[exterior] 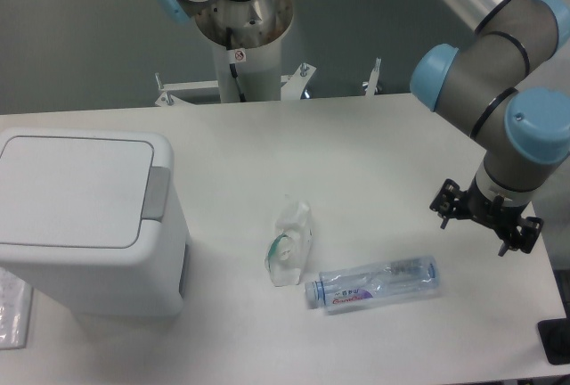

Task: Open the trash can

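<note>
The trash can (85, 225) is a large white boxy bin standing at the left of the table. Its flat lid (76, 189) lies shut, and the grey push tab (157, 193) is on the lid's right edge. At the far right of the table, well away from the bin, my gripper (486, 217) shows under the arm's wrist. Its two open fingers can be made out, and nothing is seen held in it.
A clear plastic bottle (374, 283) lies on its side at the front centre-right. A crumpled clear wrapper (289, 244) sits to the left of the bottle. Some clear plastic (12, 312) pokes out at the bin's lower left. The arm's base column (242, 37) stands behind the table.
</note>
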Available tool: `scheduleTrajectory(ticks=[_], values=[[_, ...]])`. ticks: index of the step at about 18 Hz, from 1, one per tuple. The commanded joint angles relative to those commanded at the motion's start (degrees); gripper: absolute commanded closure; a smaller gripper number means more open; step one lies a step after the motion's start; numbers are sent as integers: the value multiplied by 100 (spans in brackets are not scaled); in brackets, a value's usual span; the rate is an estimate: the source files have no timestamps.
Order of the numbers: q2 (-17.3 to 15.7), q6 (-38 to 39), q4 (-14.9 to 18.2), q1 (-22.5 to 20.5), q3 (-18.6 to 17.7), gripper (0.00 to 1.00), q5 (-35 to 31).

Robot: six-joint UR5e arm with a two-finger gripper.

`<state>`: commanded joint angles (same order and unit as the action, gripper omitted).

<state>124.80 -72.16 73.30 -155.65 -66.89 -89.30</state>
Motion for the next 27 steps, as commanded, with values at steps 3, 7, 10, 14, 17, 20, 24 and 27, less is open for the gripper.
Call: scheduleTrajectory(ticks=[3,7,10,14,17,20,24,27], values=[[-9,0,9,17,-9,0,9],[-53,0,-26,61,-96,0,176],[-88,52,-219,97,-465,0,473],[-325,893,-667,132,-703,0,816],[-413,1625,-747,184,-712,0,1098],[-632,1713,-791,158,-703,0,1571],[-843,2968,-817,193,-694,0,2688],[-1186,3653,-791,587,-729,0,3171]])
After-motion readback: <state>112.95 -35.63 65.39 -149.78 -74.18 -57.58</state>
